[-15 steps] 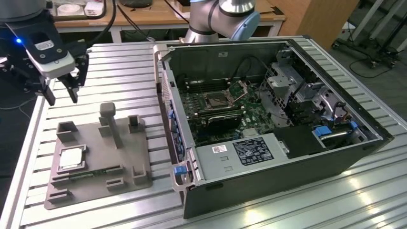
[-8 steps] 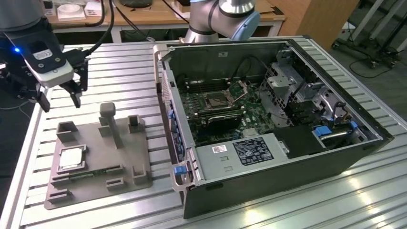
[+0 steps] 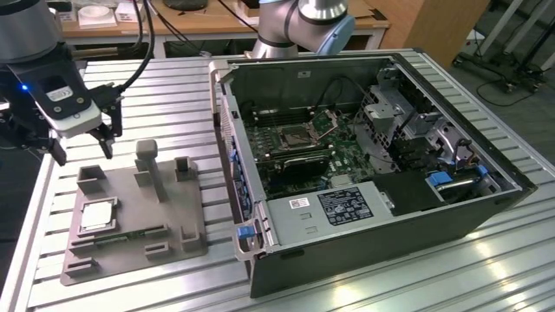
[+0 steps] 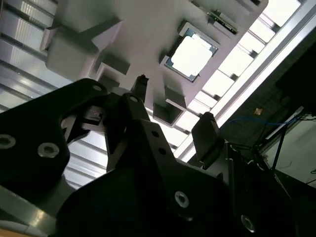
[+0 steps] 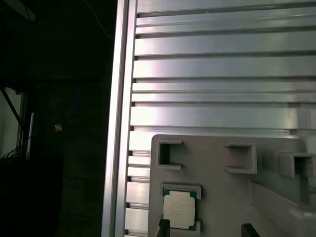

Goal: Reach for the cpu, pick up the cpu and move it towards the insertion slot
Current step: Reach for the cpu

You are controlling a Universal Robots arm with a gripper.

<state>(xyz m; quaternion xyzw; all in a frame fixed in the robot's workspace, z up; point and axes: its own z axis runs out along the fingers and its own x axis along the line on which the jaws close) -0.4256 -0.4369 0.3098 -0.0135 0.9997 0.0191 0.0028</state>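
Observation:
The cpu (image 3: 97, 216) lies flat in a pocket of the grey plastic tray (image 3: 126, 195) at the exterior view's left, silvery top up. My gripper (image 3: 84, 151) hangs open above the tray's far end, short of the cpu and touching nothing. In the second wrist view the cpu (image 4: 192, 55) shows beyond the dark fingers (image 4: 207, 133). In the first wrist view the cpu (image 5: 179, 210) sits close to one fingertip (image 5: 163, 228). The insertion slot (image 3: 299, 136) lies inside the open computer case, its metal flap raised, green board around it.
The open computer case (image 3: 364, 214) takes up the exterior view's right. A green memory stick (image 3: 130, 234) lies in the tray, close to the cpu, on the side away from the gripper. The slatted metal table's edge (image 3: 30, 214) runs close to the tray.

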